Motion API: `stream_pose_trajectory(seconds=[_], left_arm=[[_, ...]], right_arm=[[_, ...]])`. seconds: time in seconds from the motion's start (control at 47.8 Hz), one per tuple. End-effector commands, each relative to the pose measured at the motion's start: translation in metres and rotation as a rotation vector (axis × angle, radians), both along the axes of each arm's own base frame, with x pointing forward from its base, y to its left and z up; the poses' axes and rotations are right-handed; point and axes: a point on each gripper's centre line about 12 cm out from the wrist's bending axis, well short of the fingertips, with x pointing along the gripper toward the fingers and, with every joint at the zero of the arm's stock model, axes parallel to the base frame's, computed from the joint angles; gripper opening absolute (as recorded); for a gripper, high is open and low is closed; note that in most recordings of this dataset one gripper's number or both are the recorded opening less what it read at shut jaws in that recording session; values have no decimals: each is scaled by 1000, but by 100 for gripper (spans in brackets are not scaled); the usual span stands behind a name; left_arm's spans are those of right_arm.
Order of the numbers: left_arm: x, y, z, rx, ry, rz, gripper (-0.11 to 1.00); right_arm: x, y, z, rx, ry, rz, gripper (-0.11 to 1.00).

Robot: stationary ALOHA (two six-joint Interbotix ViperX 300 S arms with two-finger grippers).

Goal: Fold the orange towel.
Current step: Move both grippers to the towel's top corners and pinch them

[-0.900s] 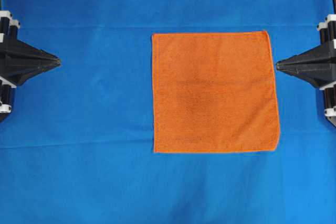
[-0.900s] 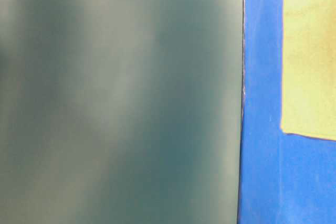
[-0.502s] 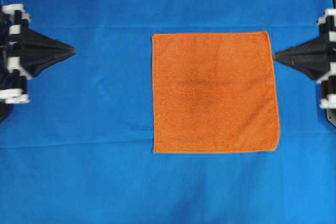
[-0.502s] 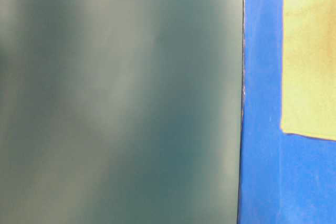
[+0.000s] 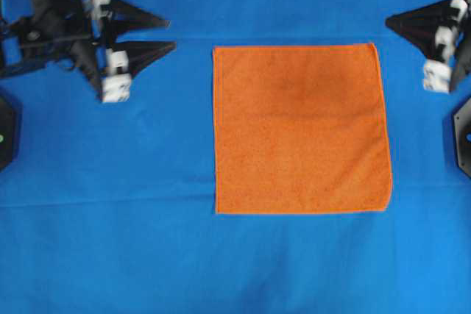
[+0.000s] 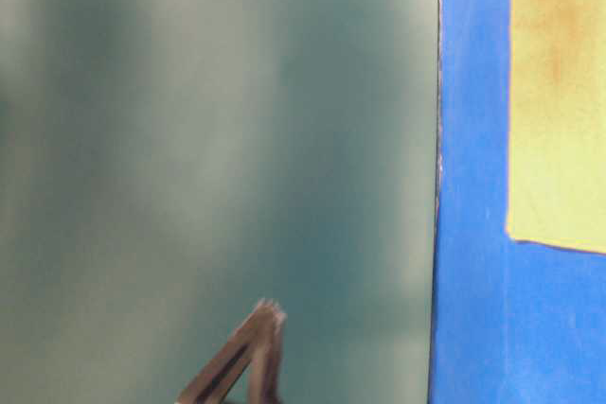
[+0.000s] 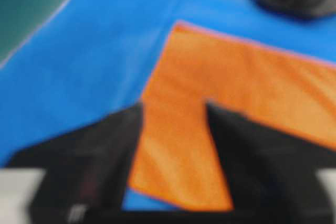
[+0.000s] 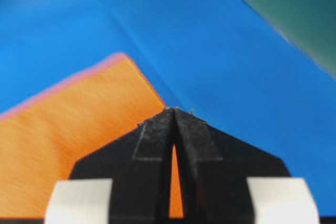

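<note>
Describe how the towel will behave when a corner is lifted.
The towel lies flat and thin with a terry nap, so it will probably drape limp. It looks light, so a pinched corner may drag the rest along the blue sheet.

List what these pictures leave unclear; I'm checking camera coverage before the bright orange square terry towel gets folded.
- Table-level view: most of the orange terry towel is cut off by the right edge and washed out to yellow; a blurred dark-green surface fills the rest.
- Left wrist view: blurred; the left gripper's black fingers cover the towel's near edge.
- Overhead view: the right gripper is cut by the right edge.
- Towel's underside: hidden against the large blue cloth.
</note>
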Motion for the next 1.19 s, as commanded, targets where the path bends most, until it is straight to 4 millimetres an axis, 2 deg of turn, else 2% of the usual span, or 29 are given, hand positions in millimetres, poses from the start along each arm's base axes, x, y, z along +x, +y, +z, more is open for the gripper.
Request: stream_pose_trajectory(seconds=[0.0,0.105,0.146,0.188,0.46,0.669,0.774,0.921,0.983,1.046,1.109,1.13,1.172], left_arm=[[20,12,-3,-5,7,20,61],[40,24,-22,-23,64,35,88],[48,27,-29,-25,80,36,91],[55,30,-35,-31,95,40,90],[86,46,-91,-68,209,53,88],[93,50,-130,-91,280,58,88],[92,51,-137,-96,291,62,88],[91,51,-138,-97,299,61,85],[90,51,-139,-99,305,61,81],[90,49,-140,-98,313,56,71],[92,47,-140,-86,322,44,53],[92,46,-140,-83,324,40,47],[93,44,-140,-82,330,32,33]], right_arm=[[0,-11,-12,36,48,-47,12],[-2,-23,-38,90,138,-99,43],[-3,-26,-48,108,173,-112,56],[-3,-30,-56,124,201,-125,62],[2,-43,-102,170,296,-149,59],[7,-49,-128,187,329,-152,59],[8,-50,-137,200,349,-152,58],[8,-50,-140,201,357,-151,55],[7,-49,-140,199,358,-148,45],[7,-49,-141,199,358,-147,28],[8,-47,-141,197,360,-139,8],[9,-47,-140,197,358,-138,3],[10,-46,-140,195,358,-130,1]])
